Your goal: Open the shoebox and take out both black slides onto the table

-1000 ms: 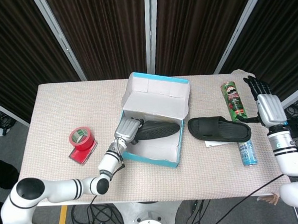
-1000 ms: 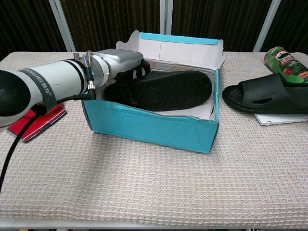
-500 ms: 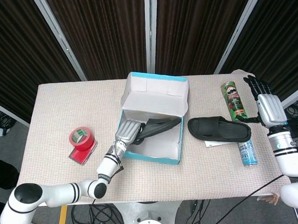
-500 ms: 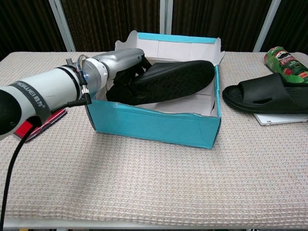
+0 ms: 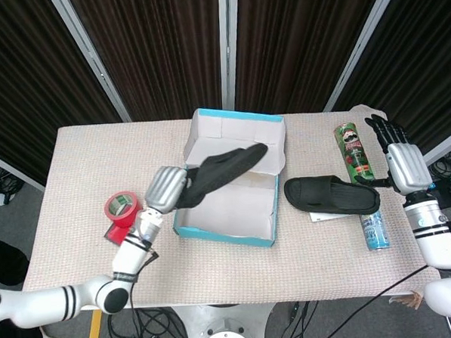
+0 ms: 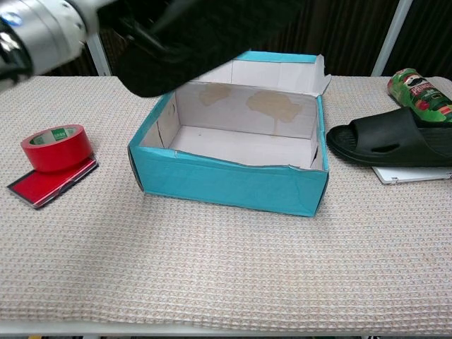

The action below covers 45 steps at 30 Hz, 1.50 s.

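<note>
At frame left, a red tape roll [image 5: 122,205] rests on a red flat case [image 6: 51,181] on the worktop [image 5: 81,157]. The left hand [image 5: 166,189] grasps one black slide [image 5: 224,167], held raised above the open shoebox [image 5: 230,231] at frame centre. The second black slide [image 5: 331,195] lies on the worktop right of the shoebox, beside a green can [image 5: 352,150]. The right hand [image 5: 398,160], far right, holds nothing, fingers extended.

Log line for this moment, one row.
left hand: holds slide above box | right hand: open, idle | other slide: on table | box: empty
</note>
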{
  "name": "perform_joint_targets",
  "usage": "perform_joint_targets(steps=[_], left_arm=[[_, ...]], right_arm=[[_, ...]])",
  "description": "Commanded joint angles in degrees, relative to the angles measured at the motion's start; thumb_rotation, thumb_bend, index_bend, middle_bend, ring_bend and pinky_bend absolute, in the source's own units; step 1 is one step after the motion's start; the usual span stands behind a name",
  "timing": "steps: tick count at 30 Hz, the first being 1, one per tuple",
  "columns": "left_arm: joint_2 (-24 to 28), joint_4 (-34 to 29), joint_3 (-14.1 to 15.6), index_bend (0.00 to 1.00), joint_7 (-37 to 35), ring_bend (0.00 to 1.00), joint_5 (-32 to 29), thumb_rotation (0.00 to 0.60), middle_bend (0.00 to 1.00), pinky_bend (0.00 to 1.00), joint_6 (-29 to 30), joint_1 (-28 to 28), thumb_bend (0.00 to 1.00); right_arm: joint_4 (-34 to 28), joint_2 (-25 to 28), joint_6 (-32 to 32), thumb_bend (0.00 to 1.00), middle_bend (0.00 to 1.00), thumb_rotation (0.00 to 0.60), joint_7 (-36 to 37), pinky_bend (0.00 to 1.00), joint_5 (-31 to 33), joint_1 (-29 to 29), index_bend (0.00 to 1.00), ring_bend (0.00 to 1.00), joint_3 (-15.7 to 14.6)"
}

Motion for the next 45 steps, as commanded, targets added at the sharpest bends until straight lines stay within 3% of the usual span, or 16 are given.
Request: perform_joint_targets(steps=[1,7,13,19,21,24,28,33,38,45], left_arm=[[7.4,-3.1,0.0,0.58,-1.1,0.68,0.7,0.6,0.68,0.73,5.4,6.3,0.38],[9.9,4.6,3.1,0.56,1.2,0.64,-5.5,0.6,0.66,0.66,4.6,10.8,0.38],[5.5,14.3,5.2,0.54,1.3,0.56,-10.1,0.6,0.61,0.64,-1.2,11.5,0.33],[1.4,20.6,5.6,0.5,2.9,0.55,-12.3,0.6,0.59,0.58,-5.5,10.4,0.3],[1.2,20.6,5.8,0.43,3.7,0.49,-13.4,0.6,0.54,0.54,-7.4,10.1,0.26],[2.3,19.2,6.2,0.21,6.0,0.29,-15.5,0.6,0.35,0.41,-10.6,9.4,0.13],[4.6,15.2,5.7,0.11,7.0,0.12,-18.1,0.6,0.19,0.29,-12.2,9.3,0.03],[9.2,7.6,6.5,0.09,4.8,0.08,-14.0,0.6,0.15,0.25,-8.3,12.4,0.02],[14.3,1.6,8.7,0.09,-0.5,0.08,-3.8,0.6,0.15,0.24,2.3,19.3,0.02],[18.4,4.5,12.3,0.14,-5.2,0.08,5.4,0.6,0.16,0.22,14.6,28.2,0.02]], right_arm=[[-0.4,0.2,0.7,0.0,0.0,0.6,0.0,0.0,-0.8,-0.5,0.0,0.0,-0.5],[-2.0,0.4,3.2,0.0,0.0,0.6,-0.4,0.0,-3.8,-2.0,0.0,0.0,-2.0],[-3.0,0.5,5.2,0.0,0.0,0.6,-0.2,0.0,-5.9,-3.4,0.0,0.0,-3.2],[-3.7,1.0,6.9,0.0,0.0,0.6,-0.2,0.0,-6.9,-4.5,0.0,0.0,-3.7],[-3.7,1.2,7.2,0.0,0.0,0.6,0.0,0.0,-6.9,-4.8,0.0,0.0,-3.7],[-3.6,1.3,7.3,0.0,0.0,0.6,0.4,0.0,-6.7,-5.1,0.0,0.0,-3.8],[-3.3,1.3,7.0,0.0,0.0,0.6,0.6,0.0,-6.9,-5.5,0.0,0.0,-4.4],[-3.0,1.4,8.0,0.0,0.0,0.6,1.3,0.0,-7.2,-6.9,0.0,0.0,-5.3],[-2.7,2.1,9.5,0.0,0.0,0.6,3.8,0.0,-9.0,-9.2,0.0,0.0,-7.2],[0.4,2.9,12.8,0.04,0.0,0.6,10.2,0.0,-15.6,-12.5,0.0,0.0,-11.3]])
